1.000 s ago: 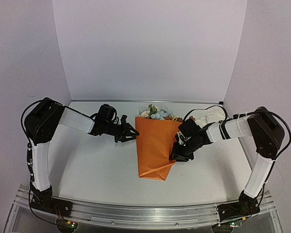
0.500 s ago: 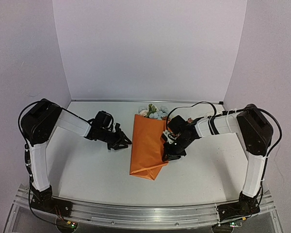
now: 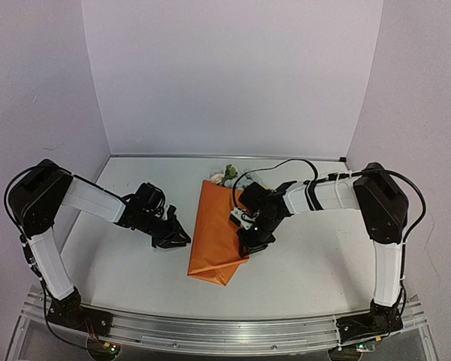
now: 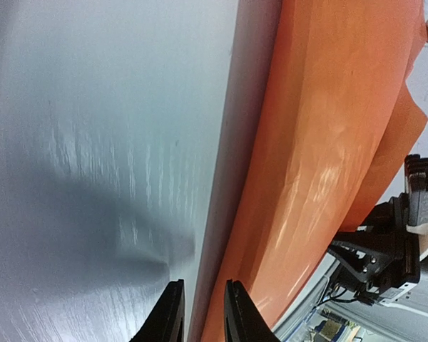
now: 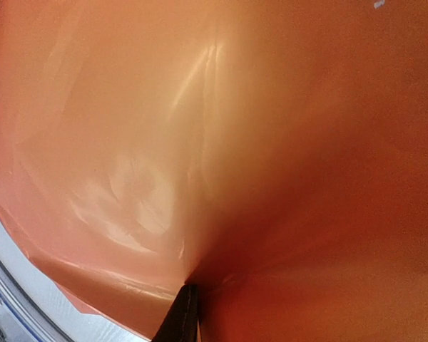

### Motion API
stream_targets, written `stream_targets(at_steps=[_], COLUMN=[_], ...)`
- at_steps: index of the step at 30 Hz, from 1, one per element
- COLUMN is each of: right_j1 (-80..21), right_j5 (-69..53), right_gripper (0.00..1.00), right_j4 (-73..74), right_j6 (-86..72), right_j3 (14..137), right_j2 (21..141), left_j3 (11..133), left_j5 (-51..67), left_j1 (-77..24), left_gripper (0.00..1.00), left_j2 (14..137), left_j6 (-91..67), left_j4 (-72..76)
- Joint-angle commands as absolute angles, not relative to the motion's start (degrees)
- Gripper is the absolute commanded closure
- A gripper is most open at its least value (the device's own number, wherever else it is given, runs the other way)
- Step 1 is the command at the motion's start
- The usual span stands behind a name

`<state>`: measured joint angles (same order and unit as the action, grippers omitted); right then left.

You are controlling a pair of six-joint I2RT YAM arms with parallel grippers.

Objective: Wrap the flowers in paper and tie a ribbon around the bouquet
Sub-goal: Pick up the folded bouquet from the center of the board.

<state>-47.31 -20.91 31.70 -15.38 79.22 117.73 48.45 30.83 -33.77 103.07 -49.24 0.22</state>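
Thin, glossy paper (image 3: 214, 226), light, slippery and crease-prone, is probably best held at its edges: right gripper (image 3: 245, 246) is pinched onto it; left gripper (image 3: 182, 239) is barely parted, its hold uncertain.

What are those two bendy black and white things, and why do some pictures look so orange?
Those are two robot arms, bolted to the front of a table. Each ends in two-finger jaws for pinching things. The big picture comes from a camera above and behind them: the left arm is on the left, the right arm on the right. Between them lies a cone of shiny orange paper, with flowers peeking out at its far end. The other two pictures come from little cameras on the wrists, close to the paper, so orange fills much of them. The left arm's jaws stand slightly apart at the paper's edge, holding nothing that I can see. The right arm's jaws seem to pinch the paper: it puckers around one dark fingertip.
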Motion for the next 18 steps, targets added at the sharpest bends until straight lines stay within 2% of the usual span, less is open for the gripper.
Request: stream_targets(at_steps=[1,18], right_j1=[-47.56,-47.51], right_j5=[-19.53,-18.07], right_gripper=[0.86,0.82], right_j4=[34.45,38.51], right_j6=[-12.98,-9.8], right_j3=[81.89,88.28], right_j2=[119.52,122.9], left_j3=[47.23,50.89], left_j5=[30.22,30.45], left_j1=[-35.41,-42.78], left_gripper=[0.8,0.83], left_j2=[99.45,101.37], left_j6=[-46.58,-45.99], left_j4=[-4.05,-8.12])
